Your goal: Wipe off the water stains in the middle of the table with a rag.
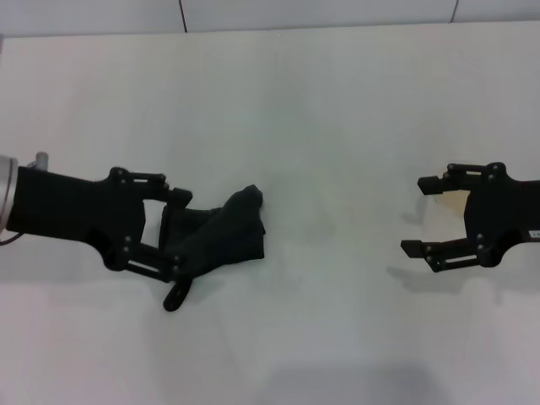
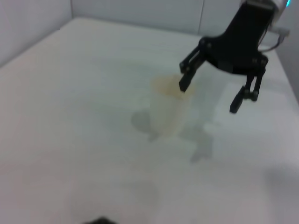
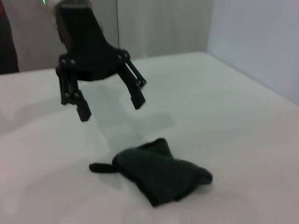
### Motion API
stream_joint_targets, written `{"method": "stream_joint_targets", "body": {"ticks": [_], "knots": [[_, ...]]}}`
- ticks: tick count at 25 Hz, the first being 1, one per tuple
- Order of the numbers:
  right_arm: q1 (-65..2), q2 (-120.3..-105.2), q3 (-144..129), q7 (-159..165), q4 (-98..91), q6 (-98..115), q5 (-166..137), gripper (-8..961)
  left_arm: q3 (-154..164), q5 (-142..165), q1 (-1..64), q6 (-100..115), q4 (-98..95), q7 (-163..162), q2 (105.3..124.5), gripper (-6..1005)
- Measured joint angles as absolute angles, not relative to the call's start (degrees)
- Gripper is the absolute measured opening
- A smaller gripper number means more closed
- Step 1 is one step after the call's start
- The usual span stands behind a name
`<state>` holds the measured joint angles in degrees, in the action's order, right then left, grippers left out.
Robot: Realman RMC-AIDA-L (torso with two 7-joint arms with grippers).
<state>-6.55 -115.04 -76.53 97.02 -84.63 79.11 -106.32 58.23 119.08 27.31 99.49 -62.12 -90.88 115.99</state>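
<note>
A black rag (image 1: 224, 236) lies crumpled on the white table (image 1: 321, 101), left of the middle. My left gripper (image 1: 179, 234) is open and hangs just above the rag's near end. The right wrist view shows this gripper (image 3: 111, 108) lifted clear of the rag (image 3: 159, 175), holding nothing. My right gripper (image 1: 414, 214) is open at the right side, low over the table. The orange-brown water stains do not show in any view.
In the left wrist view a white translucent cup (image 2: 168, 112) with an orange-tinted rim stands by the open right gripper (image 2: 209, 97). The table's far edge meets a grey wall (image 1: 337, 13).
</note>
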Motion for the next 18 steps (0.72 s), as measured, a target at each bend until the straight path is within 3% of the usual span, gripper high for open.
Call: {"method": "stream_joint_targets", "body": {"ticks": [2,18], "knots": [[-6.7,-115.04,-76.5,97.5,-84.7,79.4,-106.9,869,58.2,120.4,27.1,99.7,-63.1,-91.7,116.3,894],[-6.8,-114.96,-75.9,98.1,-85.5,80.6,-107.2,869,57.9,120.5,26.3,99.8,-63.7,-91.8,116.81,894]]}}
